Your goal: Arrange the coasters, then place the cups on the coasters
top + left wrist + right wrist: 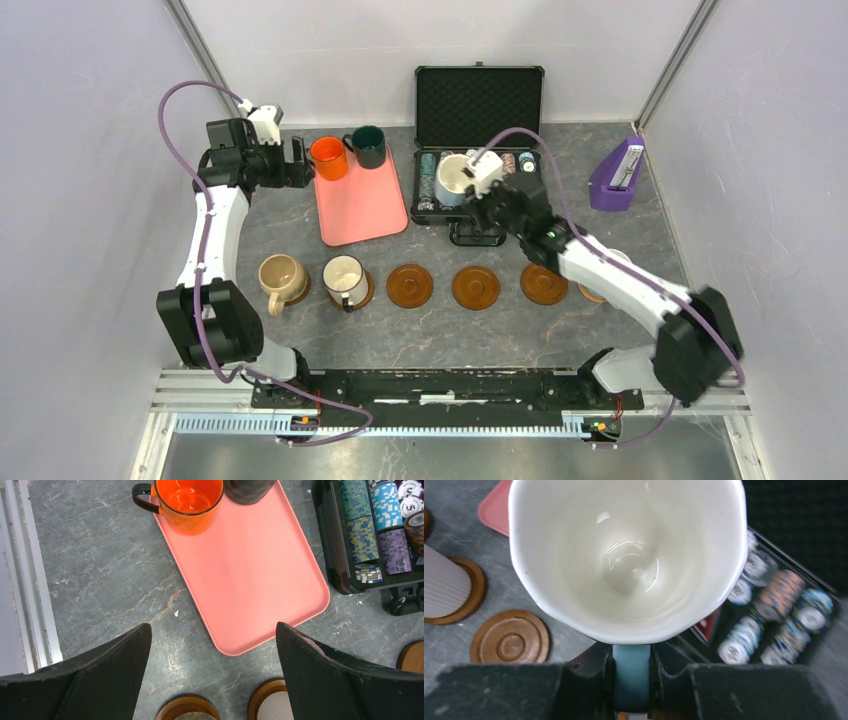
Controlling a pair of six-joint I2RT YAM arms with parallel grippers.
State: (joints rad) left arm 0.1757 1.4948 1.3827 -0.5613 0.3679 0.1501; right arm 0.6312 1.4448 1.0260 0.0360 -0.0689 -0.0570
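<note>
On the grey surface (250, 230), nearest the arms, we see a row of coasters. At its left end the tan mug (281, 277) stands on a brown coaster (303, 291). Just beside it the white mug with a dark rim (345, 279) stands on another coaster (366, 292). To their right three bare brown coasters (410, 286) (475, 287) (543, 284) lie apart from one another. A lighter coaster (591, 293) shows only partly behind the right arm.

Farther back, the pink tray (360, 205) carries the orange mug (328, 157) and the dark green mug (368, 146), side by side at its far end. The left gripper (212, 627) hangs beside the tray's far left corner with its fingers spread wide and nothing between them; in the overhead view it sits just left of the orange mug.

The right gripper (632, 662) is pressed together on the handle of the light blue mug (629, 555). It holds the mug upright, mouth up, over the open black case (478, 100) of poker chips (774, 615). We see the mug's pale inside empty.
</note>
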